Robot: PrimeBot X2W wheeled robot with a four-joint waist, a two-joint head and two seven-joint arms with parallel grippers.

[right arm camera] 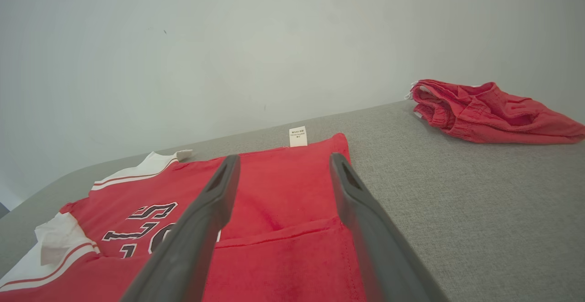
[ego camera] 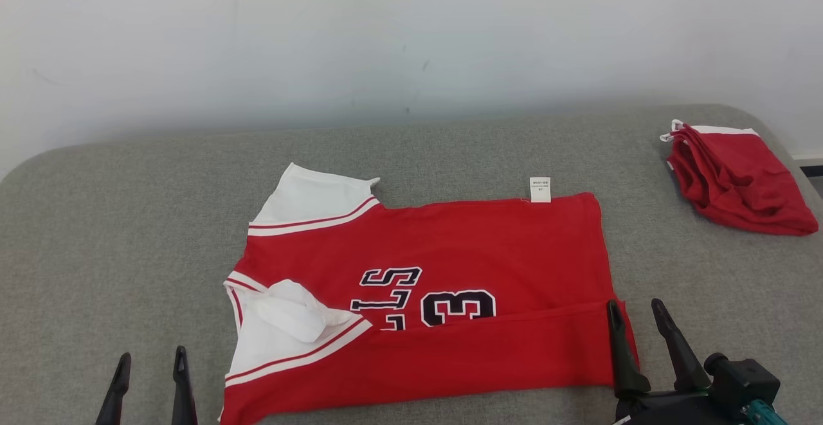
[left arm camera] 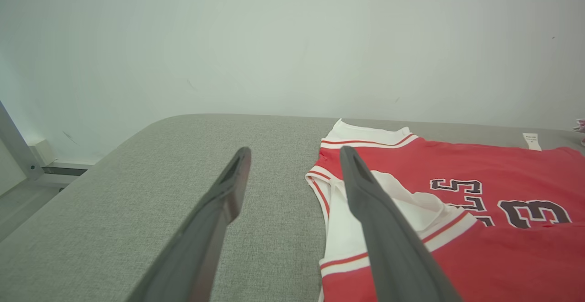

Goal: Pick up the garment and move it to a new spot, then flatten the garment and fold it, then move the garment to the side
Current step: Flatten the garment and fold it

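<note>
The jersey [ego camera: 450, 245] lies spread on the middle of the table [ego camera: 116, 232], its neck end toward the robot's left and its hem toward the right. It is red with white sleeves edged in red and white stripes. Its near long edge is folded up over the body in a flat strip. The far sleeve [ego camera: 308, 197] lies flat. The near sleeve [ego camera: 283, 322] has a rumpled white fold on top of it.

The table top is covered in grey woven cloth and has rounded corners. Behind it stands a plain pale wall [ego camera: 411, 39] with a few small dark marks. In the left wrist view a metal post [left arm camera: 13, 146] shows at the table's left end.

Dark lettering [ego camera: 392, 287] with white outlines runs across the chest. An "S", an "L" and part of another "L" can be read, and beside them a "3". The folded strip covers the lower parts. A small white tag [ego camera: 540, 189] sticks out from the jersey's far edge near the hem. Its print is too small to read.

The left gripper [ego camera: 152, 355] has its fingers spread apart and holds nothing, over bare cloth just left of the near sleeve. The right gripper [ego camera: 634, 306] is likewise spread wide and empty, at the jersey's near right corner by the end of the folded strip. It does not touch the cloth.

A second red garment [ego camera: 739, 180] with white trim lies bunched at the far right corner, well apart from the jersey.
</note>
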